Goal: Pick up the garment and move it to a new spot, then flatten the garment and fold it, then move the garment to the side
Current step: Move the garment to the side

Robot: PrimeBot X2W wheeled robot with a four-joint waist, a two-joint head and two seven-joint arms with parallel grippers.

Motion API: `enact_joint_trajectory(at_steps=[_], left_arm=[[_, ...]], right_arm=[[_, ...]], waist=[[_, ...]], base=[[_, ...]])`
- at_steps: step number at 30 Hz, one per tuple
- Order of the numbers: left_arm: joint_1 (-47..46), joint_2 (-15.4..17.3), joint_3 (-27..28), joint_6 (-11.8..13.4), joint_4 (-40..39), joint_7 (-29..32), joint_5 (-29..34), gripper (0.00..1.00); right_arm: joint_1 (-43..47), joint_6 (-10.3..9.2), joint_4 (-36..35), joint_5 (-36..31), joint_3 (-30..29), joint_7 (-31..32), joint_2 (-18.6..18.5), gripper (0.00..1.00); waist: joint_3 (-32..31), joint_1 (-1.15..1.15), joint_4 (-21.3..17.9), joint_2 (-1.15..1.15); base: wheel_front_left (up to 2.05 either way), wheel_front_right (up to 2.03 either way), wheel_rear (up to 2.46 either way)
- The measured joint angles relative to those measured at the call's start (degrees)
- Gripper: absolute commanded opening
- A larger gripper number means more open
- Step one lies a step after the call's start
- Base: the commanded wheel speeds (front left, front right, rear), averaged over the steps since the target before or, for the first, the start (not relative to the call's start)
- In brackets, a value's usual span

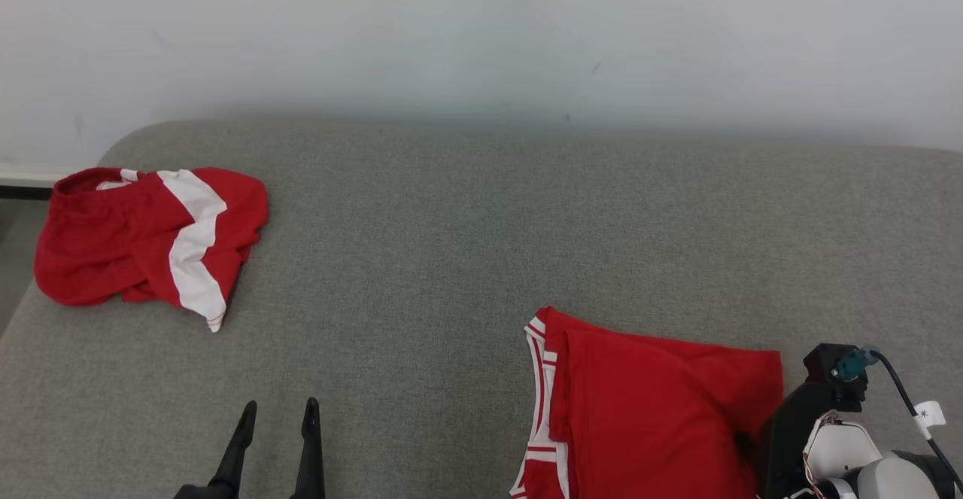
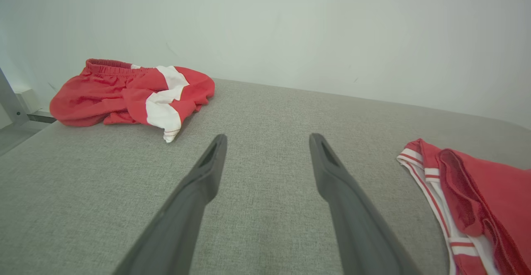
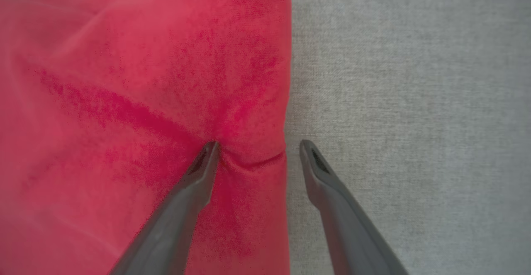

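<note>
Folded red knit garment (image 1: 662,409) rests on coarse grey upholstery (image 1: 451,258).

free: grey fabric surface (image 1: 481,243) bare across its middle, far edge to near edge | obstacles: red-and-white shorts (image 1: 150,239) at far left corner, folded red garment (image 1: 654,409) at near right edge | limit: wall (image 1: 481,32) behind far edge

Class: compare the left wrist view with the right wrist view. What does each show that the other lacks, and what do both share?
Left wrist view: red-and-white shorts, the wall, the open left end effector above the grey surface. Right wrist view: the open right end effector straddling the edge of the shirt, one finger puckering the cloth. Shared: shirt and grey surface.
</note>
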Motion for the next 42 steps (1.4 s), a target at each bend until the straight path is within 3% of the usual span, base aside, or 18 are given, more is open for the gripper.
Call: enact_joint_trajectory(at_steps=[5,7,16,27,33,42], left_arm=[[-0.9,0.0,-0.1,0.4,-1.2,0.0,0.0,1.0],[-1.0,0.0,0.0,0.6,-2.0,0.0,-0.2,1.0],[-2.1,0.0,1.4,1.6,-6.0,0.0,-1.4,1.0],[-4.2,0.0,2.1,1.6,-10.3,0.0,-1.3,1.0],[-6.9,0.0,2.0,1.4,-11.5,0.0,-1.1,1.0],[-8.8,-0.1,2.5,0.0,-12.4,0.0,1.0,1.0]], right_arm=[[-2.5,0.0,3.1,1.0,1.2,1.2,-1.0,1.0],[-3.7,0.01,3.6,1.0,2.1,1.1,-1.2,0.0],[-11.5,0.01,5.5,-0.8,8.4,-0.5,-5.2,0.0],[-26.2,0.01,11.5,-5.6,12.3,-5.3,-14.7,0.0],[-31.6,0.01,14.8,-9.1,10.2,-9.4,-19.3,0.0],[-36.0,0.01,17.1,-13.7,4.8,-15.6,-22.1,0.0]], waist=[[2.2,-0.01,0.8,0.0],[2.9,-0.01,0.8,-0.01],[5.1,0.0,-2.1,0.0],[8.8,0.0,-10.4,0.0],[13.0,0.01,-13.8,0.0],[19.3,0.0,-17.4,0.0]], base=[[0.0,0.0,0.0],[0.0,0.0,0.0],[0.0,0.0,0.0],[0.0,0.0,0.0],[0.0,0.0,0.0],[0.0,0.0,0.0]])
